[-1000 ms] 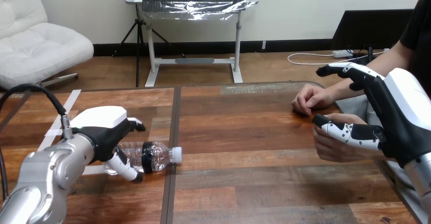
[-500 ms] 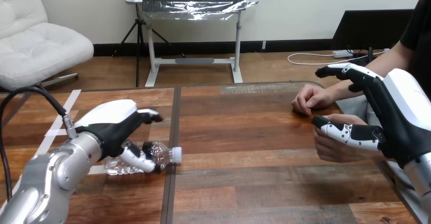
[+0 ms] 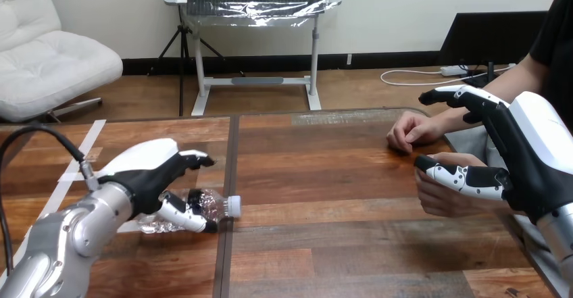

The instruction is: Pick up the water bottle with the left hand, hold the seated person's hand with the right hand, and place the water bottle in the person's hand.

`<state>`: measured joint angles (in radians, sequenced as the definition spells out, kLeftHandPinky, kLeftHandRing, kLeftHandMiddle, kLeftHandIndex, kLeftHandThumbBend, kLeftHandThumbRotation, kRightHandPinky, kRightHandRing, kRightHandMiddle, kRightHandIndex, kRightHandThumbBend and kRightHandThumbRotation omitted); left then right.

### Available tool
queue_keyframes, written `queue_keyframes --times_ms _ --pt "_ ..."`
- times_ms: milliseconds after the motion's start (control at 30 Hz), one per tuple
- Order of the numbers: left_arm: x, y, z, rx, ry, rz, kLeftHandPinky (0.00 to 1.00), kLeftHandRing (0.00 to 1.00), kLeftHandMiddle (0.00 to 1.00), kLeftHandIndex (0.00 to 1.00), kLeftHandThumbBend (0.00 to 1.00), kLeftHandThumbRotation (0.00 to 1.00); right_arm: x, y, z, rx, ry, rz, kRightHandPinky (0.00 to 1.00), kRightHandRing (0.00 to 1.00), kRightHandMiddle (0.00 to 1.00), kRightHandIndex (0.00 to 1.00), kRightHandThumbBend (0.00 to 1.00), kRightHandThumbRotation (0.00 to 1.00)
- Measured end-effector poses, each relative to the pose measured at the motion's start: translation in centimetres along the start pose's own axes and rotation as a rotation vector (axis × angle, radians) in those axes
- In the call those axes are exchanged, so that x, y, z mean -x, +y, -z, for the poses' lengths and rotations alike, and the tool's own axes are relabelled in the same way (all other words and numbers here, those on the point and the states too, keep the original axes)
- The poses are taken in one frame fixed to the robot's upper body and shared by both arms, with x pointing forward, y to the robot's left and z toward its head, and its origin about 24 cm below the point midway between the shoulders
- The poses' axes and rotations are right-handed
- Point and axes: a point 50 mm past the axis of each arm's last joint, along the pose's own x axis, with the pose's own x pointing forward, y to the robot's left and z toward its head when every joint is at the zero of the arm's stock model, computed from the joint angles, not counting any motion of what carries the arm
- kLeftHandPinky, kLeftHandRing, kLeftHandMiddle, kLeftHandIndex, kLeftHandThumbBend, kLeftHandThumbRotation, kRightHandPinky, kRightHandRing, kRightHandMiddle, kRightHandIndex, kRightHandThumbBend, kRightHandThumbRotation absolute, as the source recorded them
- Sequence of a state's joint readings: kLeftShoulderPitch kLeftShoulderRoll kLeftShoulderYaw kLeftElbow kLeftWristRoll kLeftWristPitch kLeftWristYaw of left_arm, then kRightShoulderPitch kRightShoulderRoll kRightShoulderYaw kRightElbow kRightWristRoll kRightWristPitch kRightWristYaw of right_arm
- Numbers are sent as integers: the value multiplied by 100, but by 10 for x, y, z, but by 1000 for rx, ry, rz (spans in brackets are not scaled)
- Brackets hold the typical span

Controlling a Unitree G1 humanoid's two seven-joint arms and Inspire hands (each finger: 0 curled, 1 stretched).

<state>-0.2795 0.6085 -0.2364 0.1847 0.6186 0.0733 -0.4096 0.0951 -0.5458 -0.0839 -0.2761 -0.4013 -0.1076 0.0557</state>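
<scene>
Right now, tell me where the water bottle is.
Head view, left side: the water bottle lies on its side on the table, beneath the left hand, cap pointing right.

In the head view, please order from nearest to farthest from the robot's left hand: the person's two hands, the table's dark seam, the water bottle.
1. water bottle, under the left hand.
2. dark seam, mid-table, right of the bottle.
3. person's upper hand and person's lower hand, far right: too close to rank.
</scene>
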Motion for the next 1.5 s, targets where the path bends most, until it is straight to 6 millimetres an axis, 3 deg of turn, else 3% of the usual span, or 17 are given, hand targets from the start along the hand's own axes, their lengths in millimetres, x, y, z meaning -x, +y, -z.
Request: queue_keyframes --times_ms 700,1500 --pt "-5 -1 2 -18 28 16 75 85 89 87 80 28 0 0 1 1 3 -15 72 80 81 75 61 0" --pt "-7 0 1 -39 50 31 75 85 89 86 81 20 3 -2 4 6 25 -28 74 80 81 74 62 0"
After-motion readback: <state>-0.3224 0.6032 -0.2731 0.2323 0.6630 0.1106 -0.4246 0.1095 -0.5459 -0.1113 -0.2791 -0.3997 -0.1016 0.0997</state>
